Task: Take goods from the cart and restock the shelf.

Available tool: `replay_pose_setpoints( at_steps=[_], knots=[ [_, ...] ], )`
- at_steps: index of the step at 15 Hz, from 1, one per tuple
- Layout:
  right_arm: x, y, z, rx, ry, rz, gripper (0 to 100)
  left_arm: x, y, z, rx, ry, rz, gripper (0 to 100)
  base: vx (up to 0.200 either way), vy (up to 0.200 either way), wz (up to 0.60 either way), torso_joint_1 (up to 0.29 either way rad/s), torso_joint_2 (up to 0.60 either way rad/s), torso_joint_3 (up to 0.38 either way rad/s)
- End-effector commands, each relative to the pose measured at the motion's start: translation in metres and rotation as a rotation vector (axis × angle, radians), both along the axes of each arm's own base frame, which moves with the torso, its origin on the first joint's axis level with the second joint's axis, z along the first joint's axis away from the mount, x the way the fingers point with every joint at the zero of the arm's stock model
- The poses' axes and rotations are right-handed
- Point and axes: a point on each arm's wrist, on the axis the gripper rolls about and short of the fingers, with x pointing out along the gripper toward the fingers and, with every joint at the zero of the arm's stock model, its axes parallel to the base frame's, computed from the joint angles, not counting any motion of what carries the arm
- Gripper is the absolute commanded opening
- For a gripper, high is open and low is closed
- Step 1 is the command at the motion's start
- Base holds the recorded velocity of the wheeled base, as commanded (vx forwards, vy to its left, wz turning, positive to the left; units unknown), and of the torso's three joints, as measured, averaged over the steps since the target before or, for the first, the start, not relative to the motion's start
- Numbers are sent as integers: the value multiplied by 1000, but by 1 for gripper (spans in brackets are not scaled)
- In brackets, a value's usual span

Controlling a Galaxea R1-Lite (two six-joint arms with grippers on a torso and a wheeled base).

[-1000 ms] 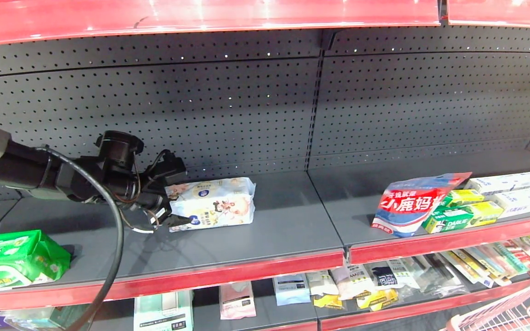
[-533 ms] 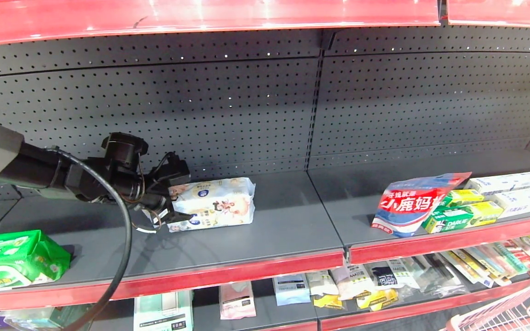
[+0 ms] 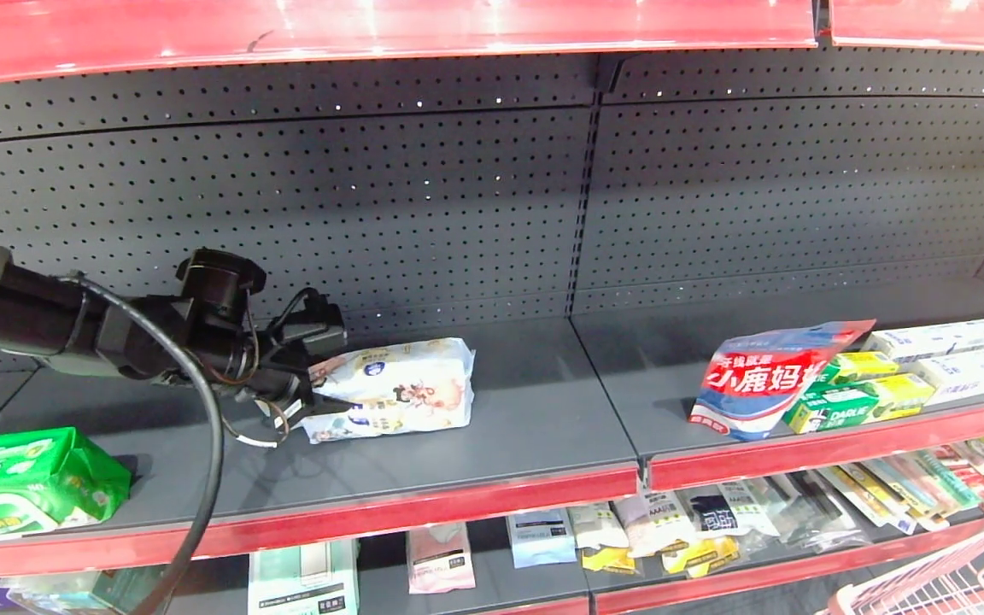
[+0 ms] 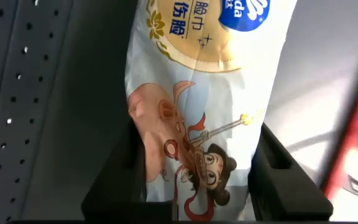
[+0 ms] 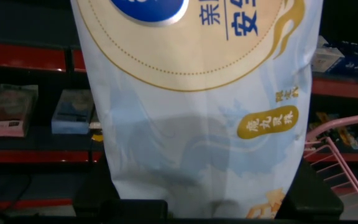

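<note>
The left pincer (image 3: 314,400) is clenched on the left end of a white wipes pack (image 3: 394,389), which lies on the grey shelf (image 3: 492,444) toward the back of its left bay, the gripped end tilted slightly. In the left wrist view the dark fingers (image 4: 120,180) press both sides of the pack. The right pincer (image 5: 204,208) grasps a pale blue pack (image 5: 197,124), held upright in the air above the pink cart (image 3: 953,581). A green wipes pack (image 3: 22,483) sits at the shelf's front left corner; a red pouch (image 3: 765,376) leans on toothpaste boxes (image 3: 859,393) at the right bay's front edge.
</note>
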Motion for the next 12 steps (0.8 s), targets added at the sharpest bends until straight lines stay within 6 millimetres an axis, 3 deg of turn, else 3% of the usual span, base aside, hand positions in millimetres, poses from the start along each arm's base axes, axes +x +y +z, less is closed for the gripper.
replay_pose_setpoints(
  at_steps=[1, 5, 12],
  knots=[
    [0, 0, 0, -1, 2, 0, 0, -21, 3, 13, -16, -17, -11, 0, 0, 0, 0, 0, 0, 0],
    [0, 0, 0, -1, 0, 0, 0, -54, 8, 15, -9, -17, -45, 0, 0, 0, 0, 0, 0, 0],
    [0, 0, 1, 0, -3, 0, 0, -70, 21, -8, 12, -32, -103, 0, 0, 0, 0, 0, 0, 0]
  ],
)
